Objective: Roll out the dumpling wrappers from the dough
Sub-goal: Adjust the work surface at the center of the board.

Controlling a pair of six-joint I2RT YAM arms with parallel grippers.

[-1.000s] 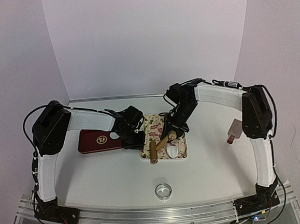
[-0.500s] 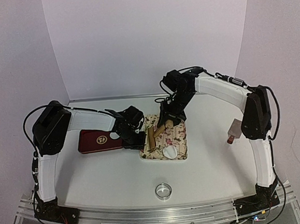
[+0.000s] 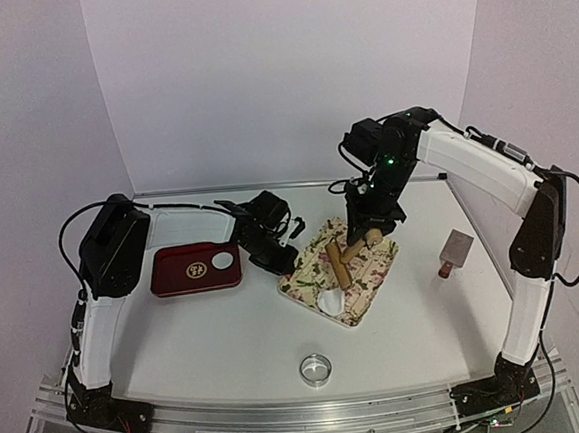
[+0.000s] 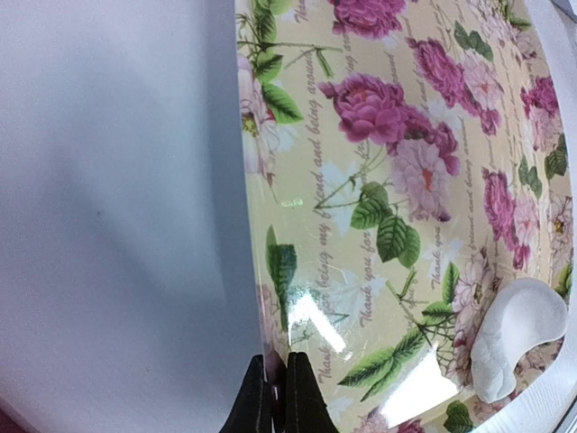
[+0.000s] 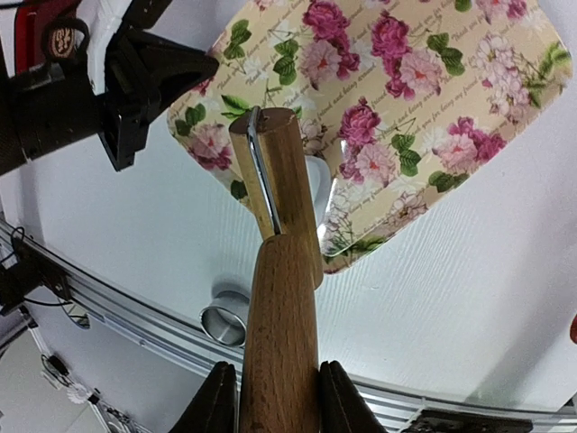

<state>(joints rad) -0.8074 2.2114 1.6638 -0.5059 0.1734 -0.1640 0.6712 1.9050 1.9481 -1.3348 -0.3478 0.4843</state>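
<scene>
Since a moment before, the floral board [image 3: 373,263] had swung round; the dough [image 3: 329,302] lay at its six o'clock corner, a white notched lump, cut off close-up. Beyond, the right gripper [image 5: 278,397] clamped the rolling pin [image 5: 279,298]; the left gripper [image 4: 275,397] sat closed at the rim, grip unclear.

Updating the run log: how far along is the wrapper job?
Done: one wrapper sits on the red tray. In hand: right gripper holds the rolling pin above the floral board; left gripper pinches the board's edge. Left: the dough on the board needs rolling and cutting; the ring cutter sits apart, untouched.
</scene>
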